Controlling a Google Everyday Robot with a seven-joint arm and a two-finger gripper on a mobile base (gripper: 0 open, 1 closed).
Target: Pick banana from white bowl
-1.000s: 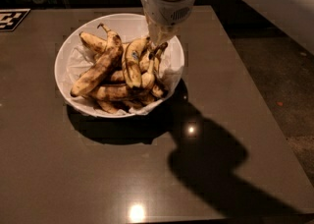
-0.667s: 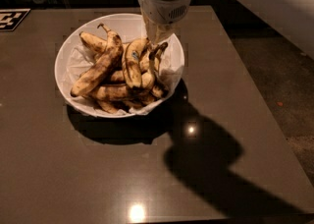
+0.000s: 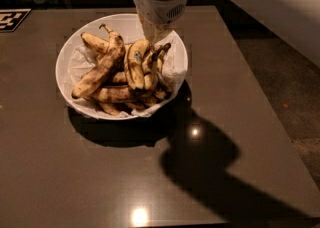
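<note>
The white bowl (image 3: 70, 67) stands on the far left part of a dark table and holds several brown-blotched bananas on crinkled white lining. The banana (image 3: 135, 64) with the small blue sticker stands nearly upright in the middle of the pile, its top end just under my gripper. My gripper (image 3: 152, 36) hangs from the white wrist over the bowl's back right part, right at the top ends of the sticker banana and the one beside it. A long banana (image 3: 97, 74) leans to its left.
The dark glossy table (image 3: 100, 172) carries the arm's shadow at the front right. A black-and-white marker tag (image 3: 11, 19) lies at the far left corner. The table's right edge drops to the floor (image 3: 290, 92). A pale surface (image 3: 280, 2) runs along the upper right.
My gripper has shifted slightly left and back over the bowl. The bananas lie about as they did.
</note>
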